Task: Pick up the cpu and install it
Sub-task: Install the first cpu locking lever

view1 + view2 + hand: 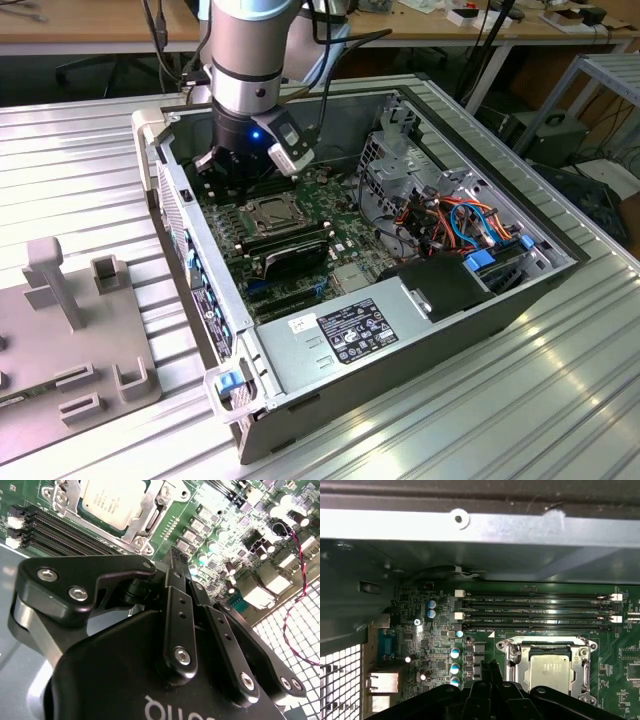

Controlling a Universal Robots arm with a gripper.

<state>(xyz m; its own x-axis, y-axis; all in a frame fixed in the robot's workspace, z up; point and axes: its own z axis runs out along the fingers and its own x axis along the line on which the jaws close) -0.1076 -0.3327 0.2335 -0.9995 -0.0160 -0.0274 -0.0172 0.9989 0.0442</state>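
The cpu (114, 500) sits seated in its socket on the motherboard (220, 510), framed by the hinged metal frame (150, 517). In the second wrist view it lies at about eleven o'clock from the gripper (176, 560), near but clear of it — the two black fingers (179, 610) are pressed together with nothing between them, their tips hanging over the green board beside the socket. In the first wrist view the cpu (549, 672) is at about three o'clock from the closed fingertips (491, 667).

The chip is a small flat square with a dull silver-grey metal top carrying faint print, lying level within the frame. Empty memory slots (535, 612) run in parallel rows just beyond the socket.

In the exterior view the gripper (238, 172) is down inside the open computer case (400, 340), with the cpu (270, 212) at roughly five o'clock from it — and the case resting on a ribbed metal table (80, 180).
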